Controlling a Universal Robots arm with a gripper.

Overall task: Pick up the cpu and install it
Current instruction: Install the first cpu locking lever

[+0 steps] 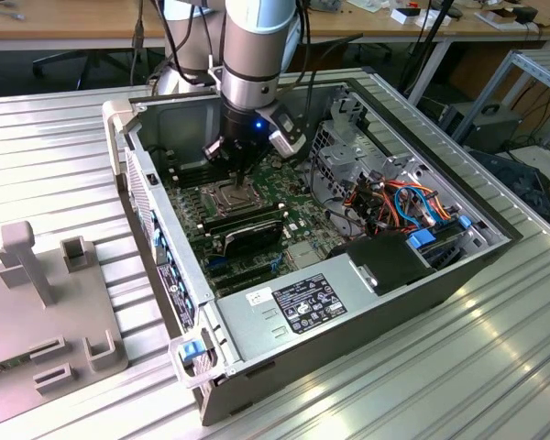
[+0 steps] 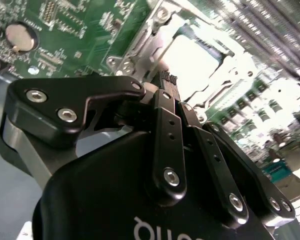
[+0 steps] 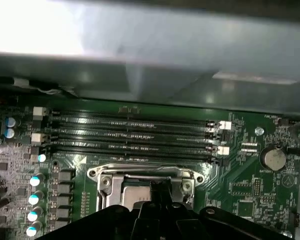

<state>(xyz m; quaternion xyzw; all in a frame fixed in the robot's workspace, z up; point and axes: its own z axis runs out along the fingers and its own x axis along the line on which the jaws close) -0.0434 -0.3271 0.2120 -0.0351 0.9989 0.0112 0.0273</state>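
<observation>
Placing step: the gripper (image 2: 171, 80), jaws pinched together, hovers right above the chip (image 2: 192, 62) in its socket (image 3: 145, 182), centre frame; seating looks done.

Cpu (image 2: 192, 62) in second wrist view: glare-washed, surface detail lost; near edge hidden behind gripper (image 2: 171, 80). In first wrist view cpu (image 3: 137, 192) partly covered by fingertips (image 3: 160, 187), lower part hidden behind gripper. Socket frame (image 3: 145, 175) likewise partly hidden. Exterior view: socket (image 1: 231, 194) too small to resolve chip; arm (image 1: 257, 55) cut at top edge. Motherboard (image 2: 65, 30) margins blurred.
</observation>
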